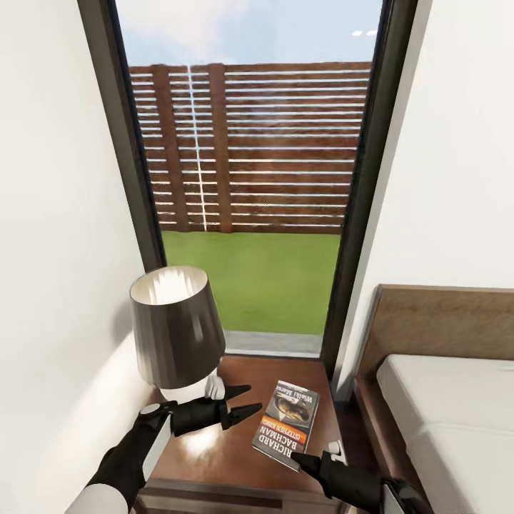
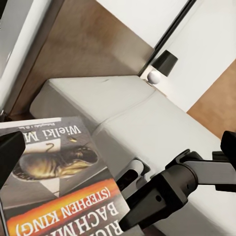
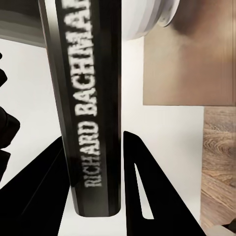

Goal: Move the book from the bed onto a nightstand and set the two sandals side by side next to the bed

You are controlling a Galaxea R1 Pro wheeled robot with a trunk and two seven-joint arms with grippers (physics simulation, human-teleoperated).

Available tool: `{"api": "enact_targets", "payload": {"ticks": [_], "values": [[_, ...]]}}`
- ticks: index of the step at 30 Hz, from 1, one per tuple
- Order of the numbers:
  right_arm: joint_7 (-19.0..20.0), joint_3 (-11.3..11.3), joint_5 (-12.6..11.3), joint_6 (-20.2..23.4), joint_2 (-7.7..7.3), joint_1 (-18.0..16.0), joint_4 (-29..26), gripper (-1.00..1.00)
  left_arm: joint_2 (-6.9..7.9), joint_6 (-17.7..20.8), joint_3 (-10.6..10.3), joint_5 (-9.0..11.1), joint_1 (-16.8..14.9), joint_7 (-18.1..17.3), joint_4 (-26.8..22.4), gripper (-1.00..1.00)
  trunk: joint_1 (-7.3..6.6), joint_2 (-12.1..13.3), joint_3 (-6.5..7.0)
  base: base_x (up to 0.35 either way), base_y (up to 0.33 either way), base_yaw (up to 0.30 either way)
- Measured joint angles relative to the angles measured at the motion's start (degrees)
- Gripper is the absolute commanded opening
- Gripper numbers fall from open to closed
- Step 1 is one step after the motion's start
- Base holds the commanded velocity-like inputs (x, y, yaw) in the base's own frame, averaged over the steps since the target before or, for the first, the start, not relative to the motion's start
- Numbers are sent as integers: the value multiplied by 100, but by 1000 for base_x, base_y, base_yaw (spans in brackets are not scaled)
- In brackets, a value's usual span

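Right end effector (image 1: 303, 459) clamps the book's (image 1: 287, 422) near edge over the nightstand (image 1: 214, 457).

Daylight pours through the tall window (image 1: 250, 171), leaving the head view bright and evenly lit. The nightstand (image 1: 214, 450) top carries a soft glare patch beneath the lamp (image 1: 175, 328), whose shade glows pale inside (its outer face stays dark). The walls read nearly blown-out white. In the right wrist view the book (image 3: 93, 98) spine lettering is blurred from closeness, and the dark jaws show no detail.
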Motion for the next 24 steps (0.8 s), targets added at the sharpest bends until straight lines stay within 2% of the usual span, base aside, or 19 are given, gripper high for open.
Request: {"api": "enact_targets", "payload": {"ticks": [24], "values": [[0, 9, 2, -1, 11, 0, 4, -100, -5, 0, -8, 0, 0, 10, 9, 100, 527, -963, -431, 0, 0, 0]]}}
